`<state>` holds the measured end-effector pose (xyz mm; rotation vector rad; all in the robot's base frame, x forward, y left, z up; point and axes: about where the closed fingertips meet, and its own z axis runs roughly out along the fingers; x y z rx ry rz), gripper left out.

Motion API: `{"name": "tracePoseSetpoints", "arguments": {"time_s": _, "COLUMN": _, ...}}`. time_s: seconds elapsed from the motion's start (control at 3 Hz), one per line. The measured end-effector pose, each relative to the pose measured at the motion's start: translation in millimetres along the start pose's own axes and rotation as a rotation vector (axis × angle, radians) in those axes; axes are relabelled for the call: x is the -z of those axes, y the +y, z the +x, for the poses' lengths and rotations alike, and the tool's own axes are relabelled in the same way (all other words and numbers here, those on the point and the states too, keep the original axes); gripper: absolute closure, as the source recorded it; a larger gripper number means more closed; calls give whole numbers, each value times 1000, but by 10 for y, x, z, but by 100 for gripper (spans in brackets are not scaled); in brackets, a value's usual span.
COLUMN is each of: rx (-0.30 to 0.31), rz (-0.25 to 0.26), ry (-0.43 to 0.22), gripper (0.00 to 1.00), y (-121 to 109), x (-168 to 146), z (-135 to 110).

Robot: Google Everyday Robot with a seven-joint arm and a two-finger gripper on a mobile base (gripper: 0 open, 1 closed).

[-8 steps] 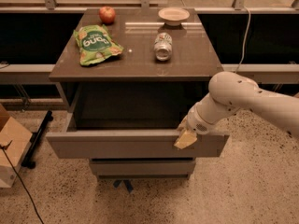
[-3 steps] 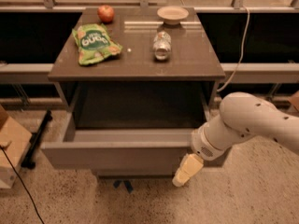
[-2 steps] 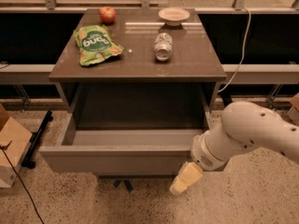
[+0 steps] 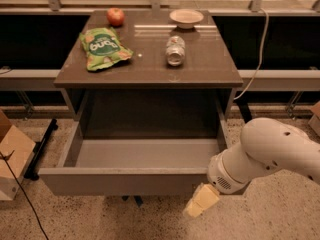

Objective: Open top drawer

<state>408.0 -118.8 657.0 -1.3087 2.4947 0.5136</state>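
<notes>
The top drawer (image 4: 125, 180) is pulled far out of the grey cabinet. Its flat grey front panel faces me and its deep grey box interior (image 4: 145, 153) is bare. My gripper (image 4: 201, 201) with its cream fingertips hangs low at the drawer front's right end, just in front of the panel. My white arm comes in from the right. The two lower drawers are hidden under the open drawer.
On the cabinet top (image 4: 210, 69) lie a green chip bag (image 4: 104, 47), a red apple (image 4: 115, 16), a tipped can (image 4: 175, 50) and a white bowl (image 4: 186, 17). A cardboard box (image 4: 11, 154) stands on the floor at left. A cable (image 4: 257, 49) hangs at right.
The drawer has come further out towards me. My gripper has come away from the drawer's front edge to in front of it, and it has moved towards me.
</notes>
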Motion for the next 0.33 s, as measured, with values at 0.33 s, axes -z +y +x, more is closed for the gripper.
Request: {"name": "tracePoseSetpoints", "arguments": {"time_s": 0.33, "rx": 0, "rz": 0, "ry": 0, "gripper": 0, "y": -2, "x": 0, "z": -1}}
